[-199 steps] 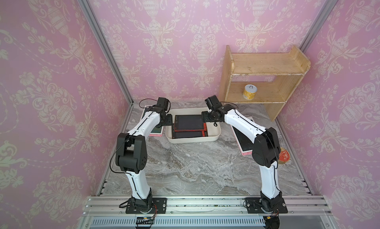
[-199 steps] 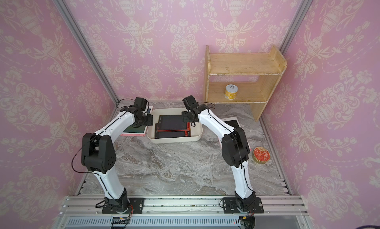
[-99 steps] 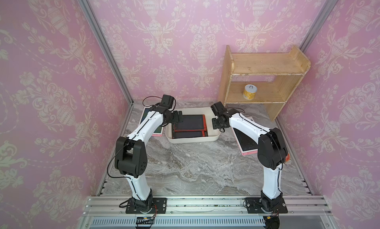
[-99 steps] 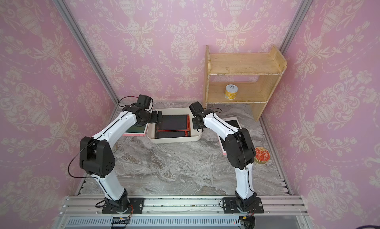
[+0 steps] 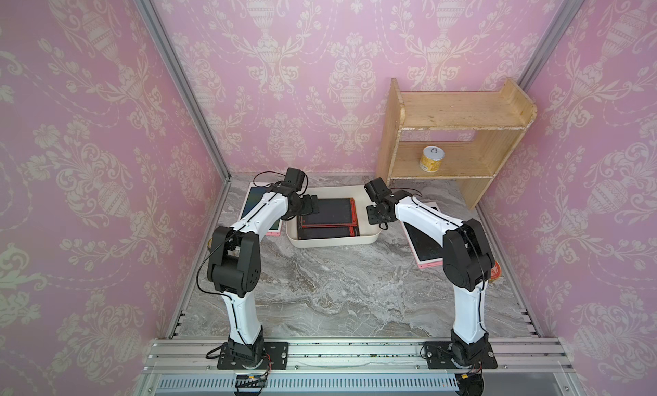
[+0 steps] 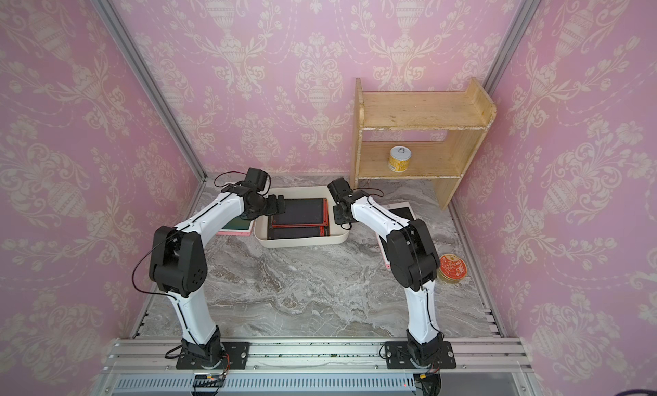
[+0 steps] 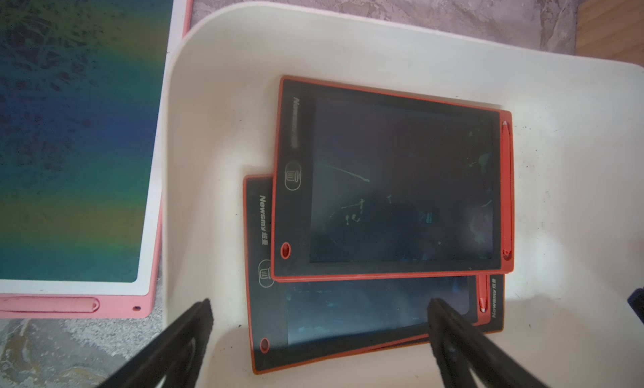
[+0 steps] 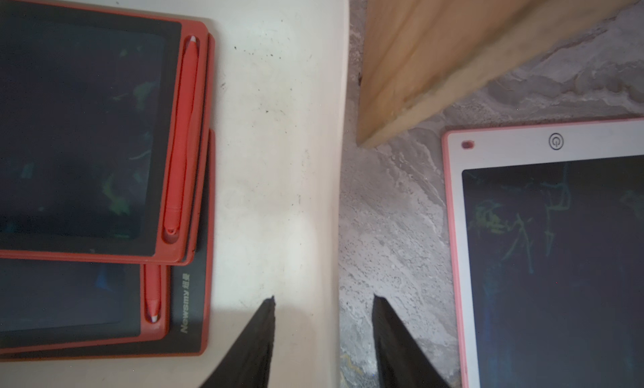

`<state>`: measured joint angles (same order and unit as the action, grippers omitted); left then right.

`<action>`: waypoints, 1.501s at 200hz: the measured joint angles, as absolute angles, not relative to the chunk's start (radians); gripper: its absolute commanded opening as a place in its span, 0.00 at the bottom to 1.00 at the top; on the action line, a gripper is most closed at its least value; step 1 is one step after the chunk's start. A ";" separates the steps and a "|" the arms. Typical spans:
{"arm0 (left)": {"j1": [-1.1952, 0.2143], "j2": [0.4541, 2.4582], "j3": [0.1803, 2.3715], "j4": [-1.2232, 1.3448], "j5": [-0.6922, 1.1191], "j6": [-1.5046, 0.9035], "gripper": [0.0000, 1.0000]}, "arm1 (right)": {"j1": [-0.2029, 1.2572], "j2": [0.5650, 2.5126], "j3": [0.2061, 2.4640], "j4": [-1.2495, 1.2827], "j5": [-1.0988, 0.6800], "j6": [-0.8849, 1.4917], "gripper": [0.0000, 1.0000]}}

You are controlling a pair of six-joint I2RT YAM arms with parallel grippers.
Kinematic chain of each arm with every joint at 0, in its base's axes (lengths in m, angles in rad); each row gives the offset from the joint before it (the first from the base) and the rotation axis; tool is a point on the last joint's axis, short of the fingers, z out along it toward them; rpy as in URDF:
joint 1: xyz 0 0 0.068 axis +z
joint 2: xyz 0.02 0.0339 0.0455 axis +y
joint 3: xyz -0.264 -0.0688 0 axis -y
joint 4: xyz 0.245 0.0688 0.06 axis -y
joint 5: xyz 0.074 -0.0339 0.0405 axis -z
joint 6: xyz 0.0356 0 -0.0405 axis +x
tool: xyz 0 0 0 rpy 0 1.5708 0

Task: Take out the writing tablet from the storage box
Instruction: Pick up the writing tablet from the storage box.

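Writing tablet (image 5: 327, 213) lengthwise along storage box (image 5: 334, 242)

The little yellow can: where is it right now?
In both top views the yellow can stands on the lower board of the wooden shelf, in the far right corner.

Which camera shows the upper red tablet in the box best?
The left wrist view: the upper red tablet shows whole and close, with nothing over it. The right wrist view shows only its pen-side part; both top views show it small.
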<state>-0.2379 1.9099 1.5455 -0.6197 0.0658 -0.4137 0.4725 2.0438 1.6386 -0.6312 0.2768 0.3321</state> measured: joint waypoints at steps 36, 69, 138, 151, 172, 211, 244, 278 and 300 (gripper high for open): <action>-0.238 1.960 1.546 -0.617 0.060 -0.413 0.99 | 0.471 2.070 1.629 -0.614 0.270 0.332 0.41; -0.238 1.992 1.546 -0.617 0.049 -0.409 0.99 | 0.471 2.075 1.617 -0.605 0.266 0.332 0.32; -0.240 2.058 1.587 -0.608 0.050 -0.393 0.99 | 0.467 2.075 1.603 -0.579 0.251 0.329 0.00; -0.240 2.073 1.596 -0.607 0.051 -0.387 0.99 | 0.467 2.075 1.602 -0.577 0.247 0.324 0.00; -0.240 2.089 1.604 -0.607 0.052 -0.382 0.99 | 0.467 2.075 1.601 -0.572 0.242 0.324 0.00; -0.240 2.091 1.606 -0.606 0.068 -0.382 0.99 | 0.467 2.075 1.597 -0.566 0.242 0.324 0.00; -0.240 2.093 1.606 -0.601 0.084 -0.383 0.99 | 0.467 2.075 1.597 -0.566 0.242 0.324 0.00; -0.240 2.116 1.609 -0.591 0.104 -0.384 0.99 | 0.467 2.075 1.597 -0.565 0.242 0.324 0.00; -0.241 2.119 1.610 -0.582 0.121 -0.392 0.99 | 0.467 2.075 1.597 -0.565 0.242 0.324 0.00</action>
